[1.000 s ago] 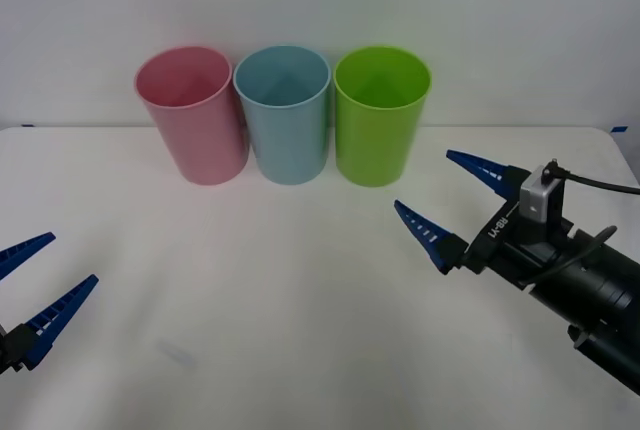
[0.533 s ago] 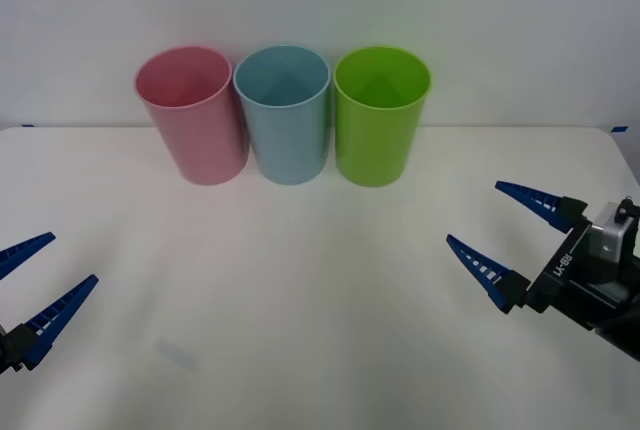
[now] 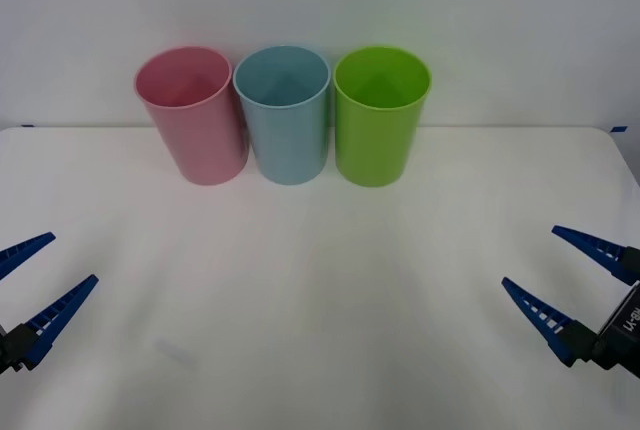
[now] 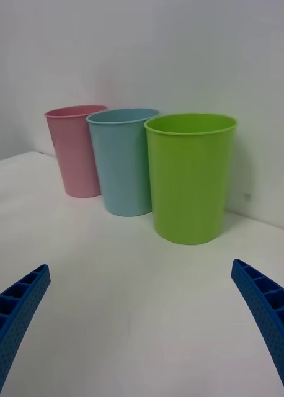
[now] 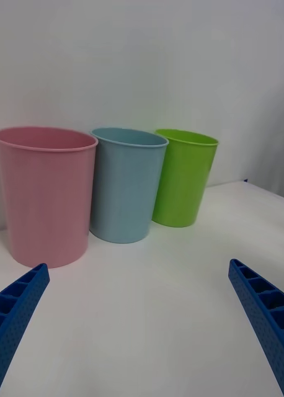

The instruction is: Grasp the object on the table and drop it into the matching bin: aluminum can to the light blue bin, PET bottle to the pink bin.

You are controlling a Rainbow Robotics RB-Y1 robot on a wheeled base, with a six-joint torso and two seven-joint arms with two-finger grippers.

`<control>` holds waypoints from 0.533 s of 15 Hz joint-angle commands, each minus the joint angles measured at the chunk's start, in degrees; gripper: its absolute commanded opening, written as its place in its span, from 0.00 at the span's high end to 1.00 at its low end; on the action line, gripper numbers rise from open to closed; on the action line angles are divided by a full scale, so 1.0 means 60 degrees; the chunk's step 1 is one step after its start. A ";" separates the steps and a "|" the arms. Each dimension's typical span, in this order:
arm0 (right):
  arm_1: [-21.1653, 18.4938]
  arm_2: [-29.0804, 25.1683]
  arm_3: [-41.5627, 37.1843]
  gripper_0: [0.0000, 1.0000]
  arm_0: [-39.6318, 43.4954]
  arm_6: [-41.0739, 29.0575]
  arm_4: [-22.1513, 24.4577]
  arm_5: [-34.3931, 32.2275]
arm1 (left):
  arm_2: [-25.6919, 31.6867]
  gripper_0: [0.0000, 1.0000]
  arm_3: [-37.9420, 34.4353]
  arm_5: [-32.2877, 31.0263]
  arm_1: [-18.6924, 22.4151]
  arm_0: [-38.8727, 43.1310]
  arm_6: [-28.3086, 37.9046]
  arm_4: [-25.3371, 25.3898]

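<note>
The pink bin [image 3: 195,120], the light blue bin [image 3: 285,120] and a lime green bin [image 3: 380,120] stand in a row at the back of the white table [image 3: 320,290]. The aluminum can is out of view. My right gripper [image 3: 528,254] hovers open and empty over the table's front right, well short of the bins. At the front left, my left gripper [image 3: 73,256] is open and empty too. From the right wrist, the green bin [image 4: 190,180] is nearest, then the light blue bin [image 4: 122,164] and the pink bin [image 4: 74,152]. The left wrist faces the pink bin [image 5: 46,198] and the light blue bin [image 5: 124,186].
A plain white wall rises just behind the bins. A faint smudge [image 3: 175,352] marks the table near the front left. The table's right edge [image 3: 625,145] lies beyond my right arm.
My right gripper has drawn back from near the green bin toward the front right corner, staying open. The left arm has not moved.
</note>
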 commanded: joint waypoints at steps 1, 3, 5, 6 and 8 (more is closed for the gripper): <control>0.0177 -0.0551 0.0310 0.00 0.0189 0.0110 -0.0179 -0.0874 | 0.0000 0.00 0.0000 0.0000 0.0000 0.0000 0.0000 0.0000; 0.0235 -0.0859 0.0808 0.00 0.0087 0.0154 -0.0164 -0.1504 | 0.0000 0.00 0.0000 0.0000 0.0000 0.0000 0.0000 0.0000; 0.0235 -0.1064 0.1042 0.00 0.0116 0.0168 -0.0179 -0.1855 | 0.0000 0.00 0.0000 0.0000 0.0000 0.0000 0.0000 0.0000; 0.0235 -0.1167 0.1145 0.00 0.0174 0.0168 -0.0237 -0.2002 | 0.0000 0.00 0.0000 0.0000 0.0000 0.0000 0.0000 0.0000; 0.0235 -0.1255 0.1335 0.00 0.0218 0.0168 -0.0237 -0.2148 | 0.0000 0.00 0.0000 0.0000 0.0000 0.0000 0.0000 0.0000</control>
